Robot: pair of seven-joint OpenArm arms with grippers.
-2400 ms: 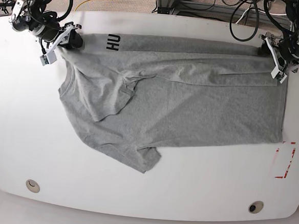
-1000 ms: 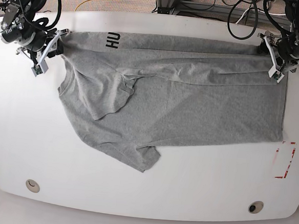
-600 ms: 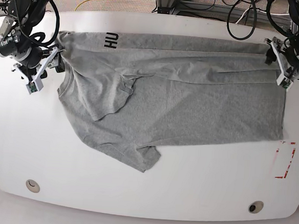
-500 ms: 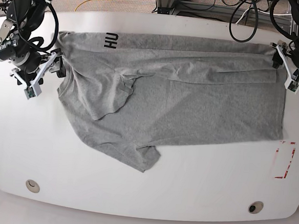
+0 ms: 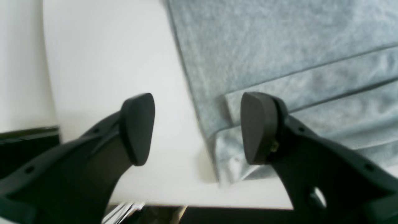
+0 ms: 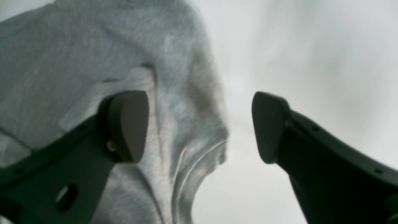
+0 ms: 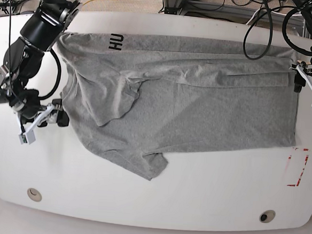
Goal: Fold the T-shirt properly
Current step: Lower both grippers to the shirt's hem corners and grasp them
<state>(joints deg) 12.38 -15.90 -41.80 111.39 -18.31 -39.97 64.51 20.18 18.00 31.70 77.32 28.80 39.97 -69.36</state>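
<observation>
Now between folds: T-shirt (image 7: 189,103) flat mid-counter (image 7: 155,197), top band folded over. Left gripper (image 7: 310,87) spread, empty, at 3 o'clock edge; right gripper (image 7: 40,122) spread, empty, at 9 o'clock sleeve. Next, probably regrasp lower edge.

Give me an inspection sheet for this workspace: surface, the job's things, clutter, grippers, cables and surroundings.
Surface: white table, rounded corners, a round fitting near each front corner.
Job's things: grey T-shirt lying spread out and creased, top strip folded over, black lettering at the far edge.
Clutter: red-and-white marking on the table beside the shirt's edge.
Grippers: left gripper open at the shirt's side edge, holding nothing; right gripper open beside the sleeve, holding nothing.
Cables: black cables and a yellow cable behind the table.
Surroundings: floor beyond the far edge.
</observation>
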